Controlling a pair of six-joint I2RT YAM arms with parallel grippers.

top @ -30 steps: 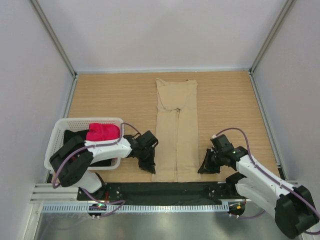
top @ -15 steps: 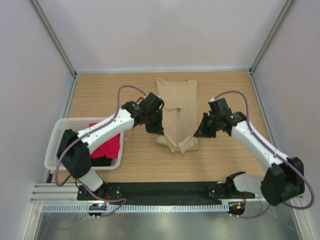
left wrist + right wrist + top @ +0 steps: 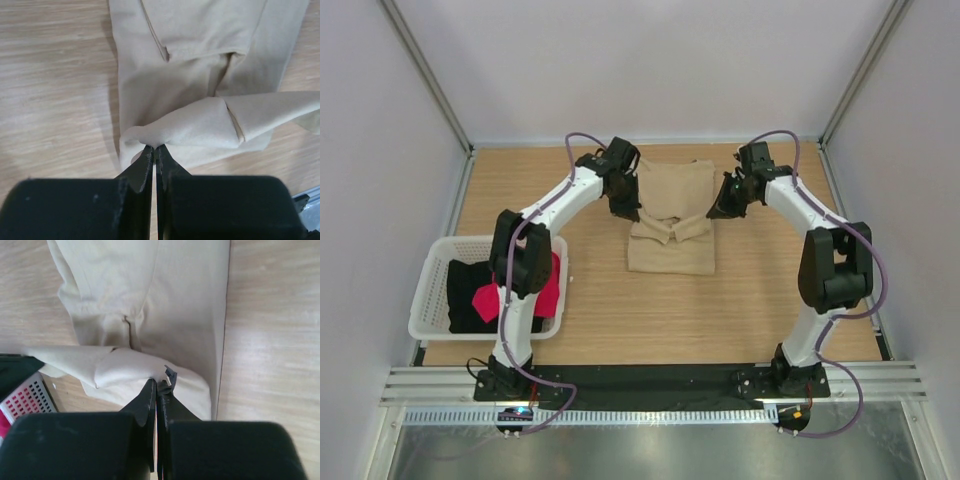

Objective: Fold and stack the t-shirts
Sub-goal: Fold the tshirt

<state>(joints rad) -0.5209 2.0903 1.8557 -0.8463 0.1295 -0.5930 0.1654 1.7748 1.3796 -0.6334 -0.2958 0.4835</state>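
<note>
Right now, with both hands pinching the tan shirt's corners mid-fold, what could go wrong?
1. The left hand and right hand each hold only a small pinch of the tan shirt, so a tug could pull a corner free.
2. In the top view, the held edge sags in the middle. Letting go now would probably leave a crooked, bunched fold.

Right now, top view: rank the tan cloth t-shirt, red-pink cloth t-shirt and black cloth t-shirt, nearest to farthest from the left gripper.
1. tan cloth t-shirt, pinched in the left gripper, table centre.
2. red-pink cloth t-shirt, right part of the white slotted plastic basket.
3. black cloth t-shirt, basket's left part.
</note>
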